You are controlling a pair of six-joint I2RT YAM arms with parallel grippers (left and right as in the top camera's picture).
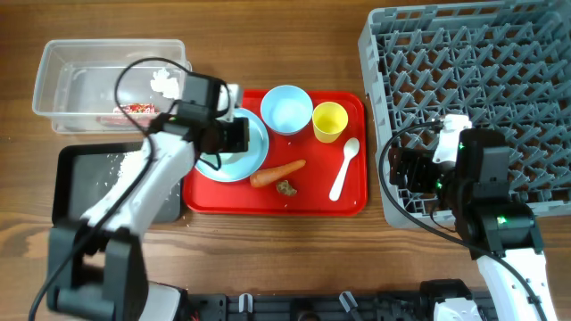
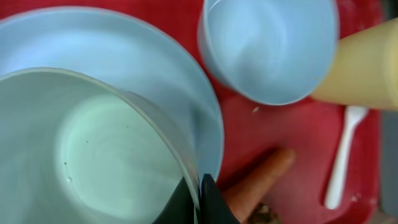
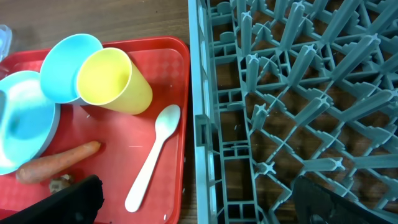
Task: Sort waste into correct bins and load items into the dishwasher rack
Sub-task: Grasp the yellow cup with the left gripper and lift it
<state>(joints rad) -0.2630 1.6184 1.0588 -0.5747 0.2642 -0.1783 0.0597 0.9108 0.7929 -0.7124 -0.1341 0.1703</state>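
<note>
The rack's [image 1: 482,80] left edge is overhung by the right gripper [image 1: 401,168], spread wide and empty, while above the red tray [image 1: 348,201] and its dish [image 2: 124,50] a mint bowl [image 2: 93,155] is pinched by the rim in the left gripper [image 2: 198,199].

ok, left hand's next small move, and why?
Probably open and let go of the bowl. The left hand looks pinched on the rim of the mint bowl, which is over the dish. It likely is being put down there rather than carried across to the rack.
</note>
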